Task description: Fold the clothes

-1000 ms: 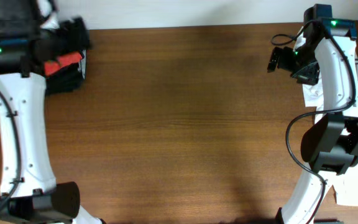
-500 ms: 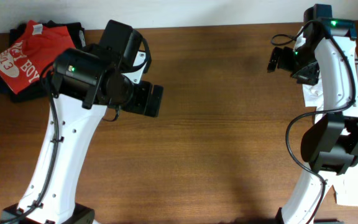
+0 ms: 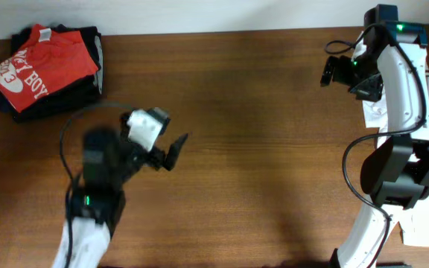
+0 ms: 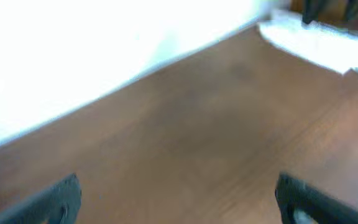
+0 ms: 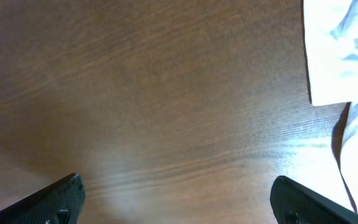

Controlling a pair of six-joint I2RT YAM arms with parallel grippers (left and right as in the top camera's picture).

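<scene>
The red-orange T-shirt (image 3: 39, 63) with white lettering lies folded on a pile of black garments (image 3: 88, 89) at the table's far left corner. My left gripper (image 3: 173, 152) is open and empty over bare wood, well to the right of and nearer than the shirt. In the blurred left wrist view its two fingertips (image 4: 179, 199) stand wide apart over the table. My right gripper (image 3: 334, 71) is open and empty at the far right, its fingers (image 5: 179, 199) wide apart above bare wood.
White cloth (image 5: 340, 50) lies at the table's right edge next to the right arm, and shows in the overhead view (image 3: 382, 112). A pale blurred patch of cloth (image 4: 316, 40) shows far off in the left wrist view. The wooden table (image 3: 259, 149) spans the middle.
My left arm has swung back from the shirt pile at the far left toward the near middle-left, leaving the folded red-orange shirt on the black pile. The right arm has not moved.
</scene>
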